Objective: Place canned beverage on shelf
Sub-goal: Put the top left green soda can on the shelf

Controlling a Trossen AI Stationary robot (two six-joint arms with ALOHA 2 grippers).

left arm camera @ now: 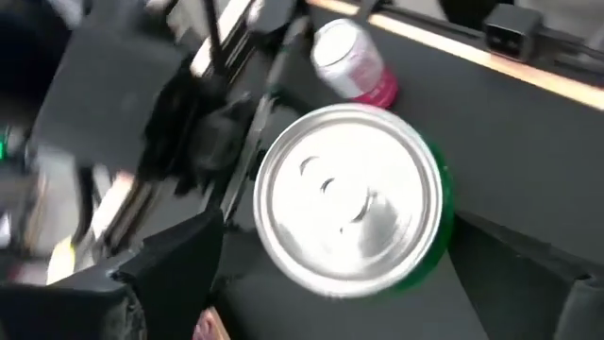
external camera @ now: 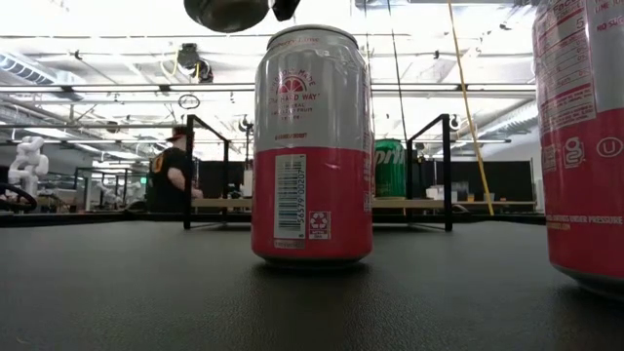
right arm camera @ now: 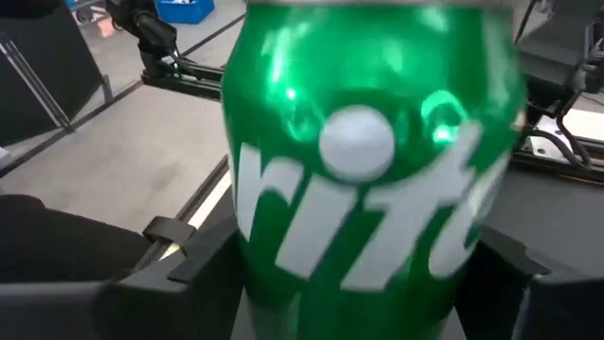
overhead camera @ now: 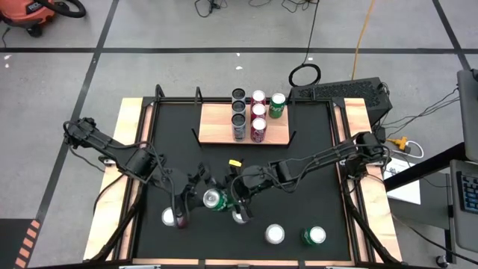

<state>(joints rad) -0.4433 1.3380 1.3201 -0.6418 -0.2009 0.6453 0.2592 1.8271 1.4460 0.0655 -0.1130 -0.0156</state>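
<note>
Cans (overhead camera: 275,234) on black mat (overhead camera: 314,164)

One camera looks straight down on the whole surface (overhead camera: 239,179). One sits low on it, looking across. Both wrist cameras are very close to the green can (right arm camera: 373,161), seen from above too.

Green Sprite can (overhead camera: 216,199) sitting upright mid-mat, silver top facing up, filling the right wrist view (right arm camera: 373,161), flat light-brown wooden shelf (overhead camera: 216,127) lying at the far edge, black end brackets, carrying seven upright cans (overhead camera: 254,113) bunched on its right half
</note>
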